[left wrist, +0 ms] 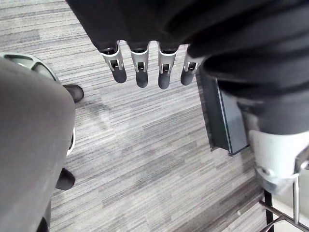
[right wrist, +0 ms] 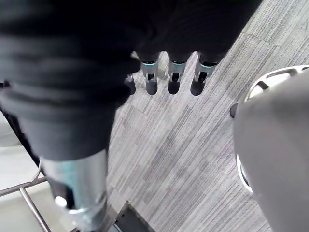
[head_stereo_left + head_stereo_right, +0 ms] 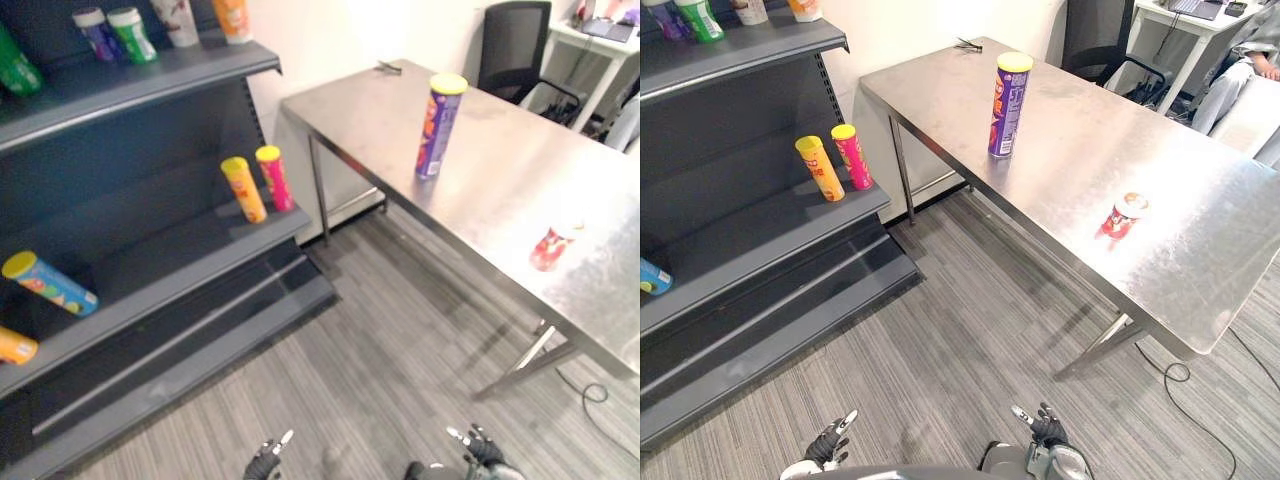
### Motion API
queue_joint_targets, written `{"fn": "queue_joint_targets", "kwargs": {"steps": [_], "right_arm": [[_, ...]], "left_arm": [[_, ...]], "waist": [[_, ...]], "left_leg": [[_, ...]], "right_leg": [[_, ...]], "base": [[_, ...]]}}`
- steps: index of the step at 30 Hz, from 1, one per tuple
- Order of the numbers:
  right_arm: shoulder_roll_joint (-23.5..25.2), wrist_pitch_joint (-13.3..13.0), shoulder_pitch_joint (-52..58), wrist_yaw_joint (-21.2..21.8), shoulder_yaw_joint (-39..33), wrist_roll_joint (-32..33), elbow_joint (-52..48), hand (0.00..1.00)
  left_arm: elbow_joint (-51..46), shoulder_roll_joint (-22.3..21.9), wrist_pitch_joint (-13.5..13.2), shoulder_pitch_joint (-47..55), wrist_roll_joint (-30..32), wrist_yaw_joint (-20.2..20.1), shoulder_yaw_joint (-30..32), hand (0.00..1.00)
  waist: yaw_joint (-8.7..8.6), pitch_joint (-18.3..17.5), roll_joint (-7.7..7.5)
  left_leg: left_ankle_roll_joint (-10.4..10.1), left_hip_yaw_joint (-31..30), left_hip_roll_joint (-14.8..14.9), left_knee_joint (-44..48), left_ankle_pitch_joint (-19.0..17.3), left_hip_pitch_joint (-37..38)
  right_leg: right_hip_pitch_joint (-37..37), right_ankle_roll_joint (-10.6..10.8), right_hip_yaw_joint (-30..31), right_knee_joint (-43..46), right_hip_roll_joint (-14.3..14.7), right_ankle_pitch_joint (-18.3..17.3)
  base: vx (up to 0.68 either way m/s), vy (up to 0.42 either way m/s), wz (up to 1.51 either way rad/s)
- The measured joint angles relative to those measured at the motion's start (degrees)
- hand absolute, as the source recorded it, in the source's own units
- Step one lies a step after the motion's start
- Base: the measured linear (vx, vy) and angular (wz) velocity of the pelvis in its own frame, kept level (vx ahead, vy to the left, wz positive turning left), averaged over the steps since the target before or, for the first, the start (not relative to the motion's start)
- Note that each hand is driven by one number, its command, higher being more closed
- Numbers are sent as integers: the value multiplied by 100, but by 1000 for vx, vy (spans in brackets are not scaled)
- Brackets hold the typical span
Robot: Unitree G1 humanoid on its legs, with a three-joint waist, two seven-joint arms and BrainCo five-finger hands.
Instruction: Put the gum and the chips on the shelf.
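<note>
A tall purple chips can [image 3: 440, 125] with a yellow lid stands upright near the middle of the steel table [image 3: 500, 190]. The gum, a small red tub [image 3: 553, 246] with a white lid, sits closer to the table's near edge. The dark grey shelf [image 3: 180, 265] stands to the left. Both hands hang low over the carpet, far from the table. My left hand [image 3: 268, 458] has straight fingers [image 1: 140, 70] and holds nothing. My right hand [image 3: 478, 447] is likewise open, its fingers [image 2: 171, 79] empty.
An orange tube [image 3: 244, 188] and a pink tube [image 3: 274, 177] stand on the middle shelf board, and a blue tube [image 3: 50, 284] stands further left. Several bottles line the top board [image 3: 150, 75]. A black chair [image 3: 515, 45] and a white desk [image 3: 600, 45] stand behind the table.
</note>
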Motion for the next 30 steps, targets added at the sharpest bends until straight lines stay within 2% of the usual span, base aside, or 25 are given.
{"fn": "queue_joint_targets", "kwargs": {"steps": [5,8,11,13,14,15,16,17,18,19,21,24,27,28,30], "right_arm": [[-26,10,87,7,-169,23,-1,0],[-13,15,99,-1,-386,62,6,0],[-12,24,204,-15,-652,229,13,0],[-4,54,297,-17,-843,246,63,0],[-7,60,391,-20,-960,270,80,0],[-13,61,470,-23,-1102,278,111,0],[-35,61,482,-25,-1136,279,173,0],[-82,61,512,-29,-1280,281,279,0],[-122,84,606,-49,-1499,284,315,0],[-123,89,633,-63,-1580,293,327,0],[-193,105,717,-158,-2059,410,345,0],[-178,112,719,-186,-2230,444,403,0],[-53,112,667,-181,-2220,463,283,0],[-3,106,660,-176,-2191,471,210,0],[20,104,652,-168,-2147,472,190,0]], "left_arm": [[-2,-39,28,6,48,18,19,0],[-2,-42,67,-13,47,26,42,0],[5,-42,74,-3,50,48,203,0],[13,-34,76,0,49,90,243,0],[1,-38,74,-16,47,97,250,0],[-34,-53,69,-13,44,97,302,0],[-70,-69,69,-8,41,98,393,0],[-126,-146,64,28,13,105,521,0],[-138,-205,5,77,-67,148,623,0],[-159,-226,-8,63,-67,147,643,0],[-226,-355,-31,9,-64,143,693,0],[-343,-348,-73,36,-65,121,692,0],[-376,-330,-102,73,-67,111,704,0],[-381,-334,-122,71,-63,113,701,0],[-362,-339,-125,74,-63,113,704,0]], "waist": [[-22,-47,93],[-27,-63,97],[-127,-68,49],[-177,-46,-43],[-176,-42,-85],[-172,-44,-73],[-173,-31,-35],[-164,-11,43],[-161,-19,79],[-159,-15,118],[-172,12,150],[-147,22,126],[-127,36,98],[-90,41,80],[-89,42,81]], "left_leg": [[-44,129,64,-3,-14,-62],[-174,323,99,98,-104,-167],[-280,621,185,450,-255,-181],[-384,809,288,949,-323,-204],[-434,926,492,1588,-358,-321],[-439,957,836,2468,-365,-518],[-406,944,1040,2951,-345,-603],[-214,793,1422,3778,-218,-748],[113,457,1698,4541,41,-1030],[136,231,1718,4820,26,-1154],[64,-392,1394,5312,-413,-1501],[82,-734,1048,5142,-747,-1913],[109,-1203,820,4316,-800,-2253],[127,-1741,584,3372,-762,-2196],[133,-2142,435,2783,-688,-2122]], "right_leg": [[-128,-6,82,-11,74,-9],[-453,-112,260,310,63,-114],[-806,-164,563,950,3,-477],[-893,-208,765,1249,-23,-691],[-880,-246,920,1302,13,-765],[-838,-309,1120,1296,142,-802],[-800,-345,1225,1294,255,-822],[-710,-427,1479,1317,479,-865],[-590,-505,1732,1308,662,-899],[-536,-529,1842,1303,711,-913],[-203,-559,2298,1147,772,-931],[116,-570,2753,978,781,-939],[218,-506,3297,937,772,-999],[249,-377,3664,998,727,-1106],[243,-262,3877,1084,695,-1225]], "base": [[-83,-46,-11],[-16,-36,-37],[63,-66,-43],[130,-116,-52],[155,-177,-81],[165,-191,-90],[240,-207,-118],[223,-144,-126],[315,-115,-125],[286,-18,-105],[267,36,-96],[181,113,-89],[192,222,-108],[228,260,-106],[232,321,-91]]}}
